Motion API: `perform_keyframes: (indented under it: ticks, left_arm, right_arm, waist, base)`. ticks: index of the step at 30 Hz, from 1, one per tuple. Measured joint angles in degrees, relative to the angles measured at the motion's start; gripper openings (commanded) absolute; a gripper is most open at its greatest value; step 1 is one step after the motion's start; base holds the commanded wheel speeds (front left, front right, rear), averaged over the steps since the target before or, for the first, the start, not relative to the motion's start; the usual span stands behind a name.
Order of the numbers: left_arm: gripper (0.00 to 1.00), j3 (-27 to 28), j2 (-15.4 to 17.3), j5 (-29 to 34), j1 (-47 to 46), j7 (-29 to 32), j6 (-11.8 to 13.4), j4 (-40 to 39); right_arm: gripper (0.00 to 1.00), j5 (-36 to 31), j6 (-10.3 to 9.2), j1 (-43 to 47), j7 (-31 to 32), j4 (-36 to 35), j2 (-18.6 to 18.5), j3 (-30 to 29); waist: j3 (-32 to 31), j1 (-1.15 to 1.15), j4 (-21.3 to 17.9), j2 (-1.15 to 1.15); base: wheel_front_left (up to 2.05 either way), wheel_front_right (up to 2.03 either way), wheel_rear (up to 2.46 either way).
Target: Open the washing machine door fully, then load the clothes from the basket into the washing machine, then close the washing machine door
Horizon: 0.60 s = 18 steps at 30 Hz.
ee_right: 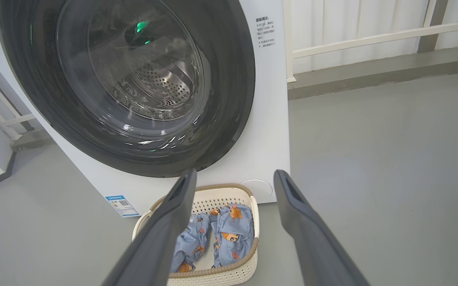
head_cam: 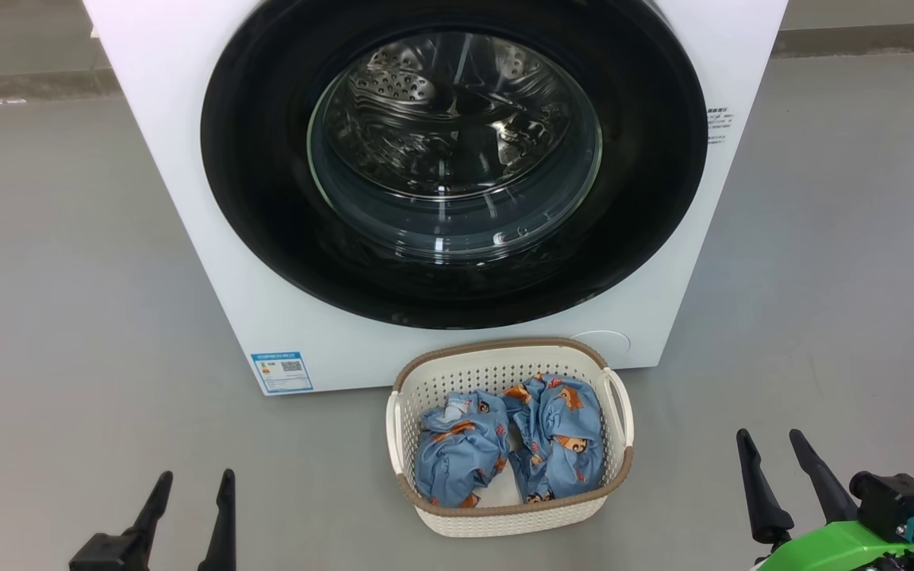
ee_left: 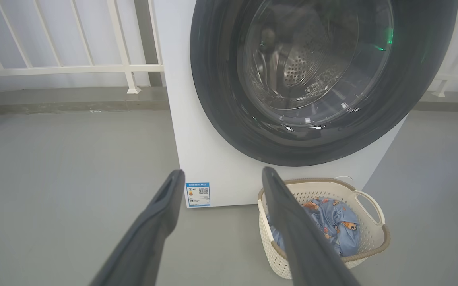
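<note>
The white washing machine (head_cam: 187, 159) stands ahead with its black-rimmed round door (head_cam: 266, 198) shut flat against the front; the steel drum shows through the glass bowl (head_cam: 454, 151). On the floor in front sits the cream basket (head_cam: 505, 366) holding two blue bear-print garments, one on the left (head_cam: 461, 456) and one on the right (head_cam: 556, 436). My left gripper (head_cam: 193, 480) is open at the lower left, well short of the machine. My right gripper (head_cam: 770, 438) is open at the lower right, beside the basket. Both hold nothing.
Grey floor (head_cam: 68, 317) spreads on both sides of the machine. A blue label sticker (head_cam: 282, 371) marks its lower left corner. A white railing (ee_left: 66, 69) and low grey kerb (ee_left: 54, 99) run behind the machine.
</note>
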Motion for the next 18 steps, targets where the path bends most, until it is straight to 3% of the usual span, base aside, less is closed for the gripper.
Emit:
perform_keyframes:
  ticks: [18]
  left_arm:
    - [1.0,0.9,0.0,2.9,-0.1,0.0,-0.1,0.9]
  right_arm:
    - [1.0,-0.5,0.0,0.0,0.0,-0.3,0.8,-0.6]
  waist:
    - [0.3,0.0,-0.3,0.0]
  base:
    - [0.06,0.06,-0.13]
